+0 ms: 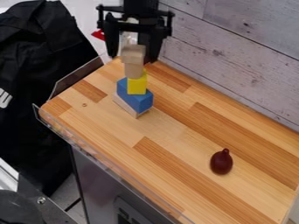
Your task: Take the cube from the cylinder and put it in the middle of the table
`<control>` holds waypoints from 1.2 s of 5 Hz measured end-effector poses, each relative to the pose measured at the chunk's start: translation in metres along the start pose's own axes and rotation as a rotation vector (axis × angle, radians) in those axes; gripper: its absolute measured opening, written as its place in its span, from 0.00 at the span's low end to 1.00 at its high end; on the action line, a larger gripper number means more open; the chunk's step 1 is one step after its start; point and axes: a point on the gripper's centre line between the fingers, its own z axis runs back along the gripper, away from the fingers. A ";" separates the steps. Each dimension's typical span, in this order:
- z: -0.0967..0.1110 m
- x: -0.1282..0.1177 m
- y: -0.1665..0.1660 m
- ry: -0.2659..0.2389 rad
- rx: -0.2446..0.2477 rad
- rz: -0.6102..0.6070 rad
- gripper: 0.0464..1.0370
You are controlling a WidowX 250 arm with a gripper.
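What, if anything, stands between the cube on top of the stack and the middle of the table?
Nothing visible stands in the way. The cube is atop the stack, and the dark red object sits beyond the table's middle.

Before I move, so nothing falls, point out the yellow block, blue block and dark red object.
Yellow block [137, 86]: camera view, front face.
Blue block [132, 99]: camera view, front side.
Dark red object [221, 163]: camera view, middle.

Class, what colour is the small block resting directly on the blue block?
Yellow; the small block shows best in the camera view.
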 end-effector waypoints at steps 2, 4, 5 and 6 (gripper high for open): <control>-0.001 0.005 0.001 -0.021 -0.021 0.006 0.54; -0.002 0.003 0.003 -0.002 -0.009 -0.005 0.53; 0.006 0.004 -0.003 -0.015 0.012 -0.041 0.53; 0.021 -0.005 -0.036 -0.049 0.075 -0.161 0.53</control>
